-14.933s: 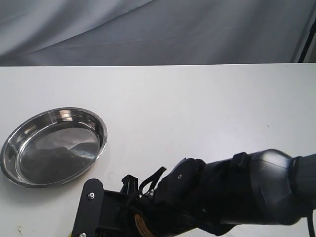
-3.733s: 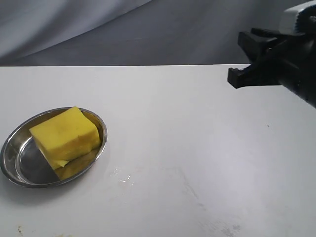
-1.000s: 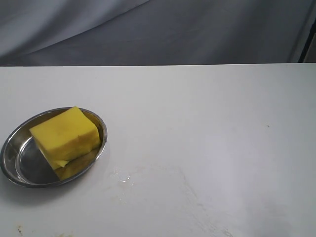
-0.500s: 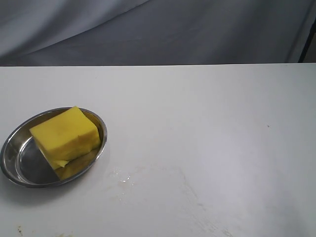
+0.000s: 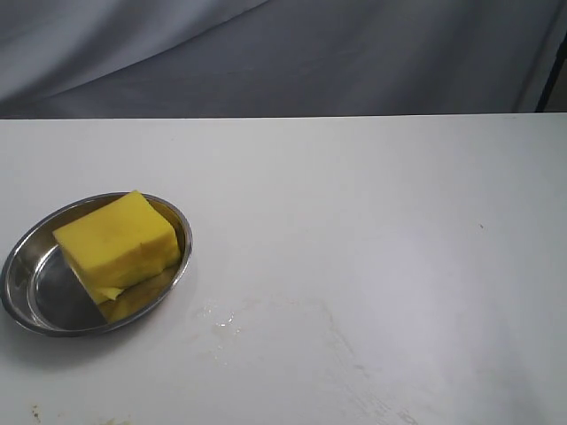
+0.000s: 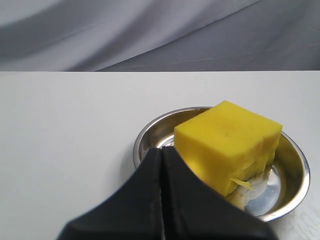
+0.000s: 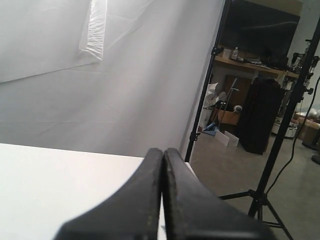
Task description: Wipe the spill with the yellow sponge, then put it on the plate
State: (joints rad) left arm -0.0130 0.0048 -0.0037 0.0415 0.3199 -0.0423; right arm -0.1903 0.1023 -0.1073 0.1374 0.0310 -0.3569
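1. On the white table (image 5: 372, 221), at about 8 o'clock in your exterior view, the plate (image 5: 22, 305) holds the yellow sponge (image 5: 115, 239); the sponge lies tilted inside the rim.
2. At the plate's 4 o'clock, a faint wet smear (image 5: 221, 319) glistens.
3. Your left gripper (image 6: 161, 150) is clenched, empty, pointing toward the plate.
4. Your right gripper (image 7: 163, 150) is clenched, empty; it points past the table's edge.

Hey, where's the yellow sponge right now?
In the exterior view the yellow sponge sits in the plate, on the left side of the white table.
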